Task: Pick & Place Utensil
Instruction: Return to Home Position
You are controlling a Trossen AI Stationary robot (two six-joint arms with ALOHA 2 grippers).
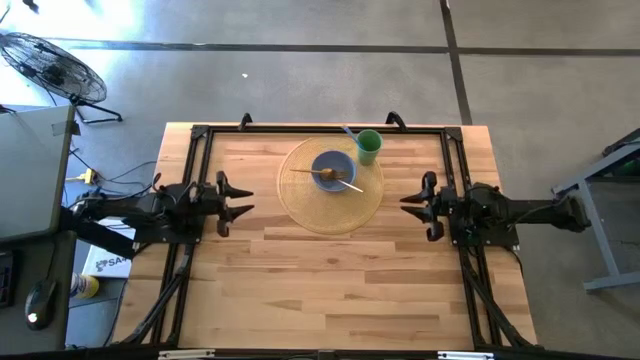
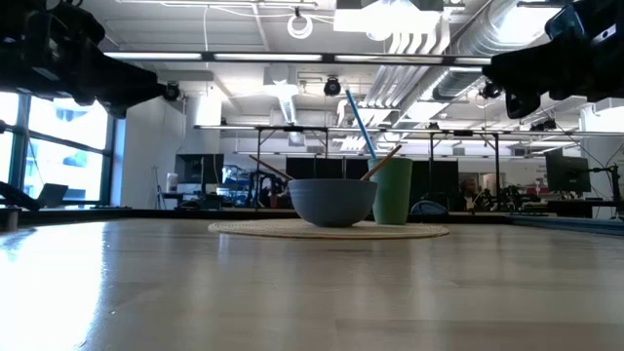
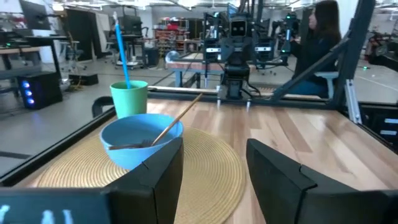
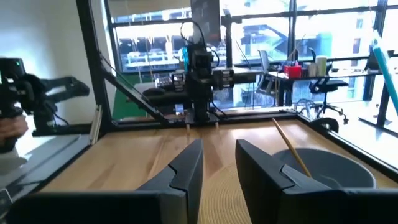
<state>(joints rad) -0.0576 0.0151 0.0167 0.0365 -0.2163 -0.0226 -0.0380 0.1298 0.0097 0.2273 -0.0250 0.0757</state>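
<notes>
Left end effector point(image 1: 238, 201) is held raised over the left side of the wooden worktop point(image 1: 330, 290), its fingers parted to a moderate width with nothing gripped between them. Right end effector point(image 1: 412, 205) is held opposite, over the right side, pointed inward at its counterpart. Its fingers are also parted, by a narrower gap as seen from its own wrist camera, and nothing is held. Both are kept well apart from the tableware.

Between the two arms, toward the far edge of the worktop, a round woven placemat point(image 1: 300, 208) is laid flat. A blue bowl point(image 1: 340, 160) is set upright near the middle of the mat. Two gold utensils are rested in the bowl: one gold handle point(image 1: 305, 171) is pointed over the rim toward the left arm, and a second gold handle point(image 1: 352, 186) is leaned over the rim toward the right arm. Which is the spoon and which the fork cannot be told, as both heads are sunk in the bowl. A green cup point(image 1: 368, 148) is stood upright at the mat's far edge, just beside the bowl, and a blue straw point(image 1: 349, 131) is propped in it, tilted toward the left arm's side.

From the left wrist camera, a person point(image 3: 317, 37) is seen seated in the room beyond the worktop. A fan point(image 1: 55, 65) is seen on the floor off the far left corner.
</notes>
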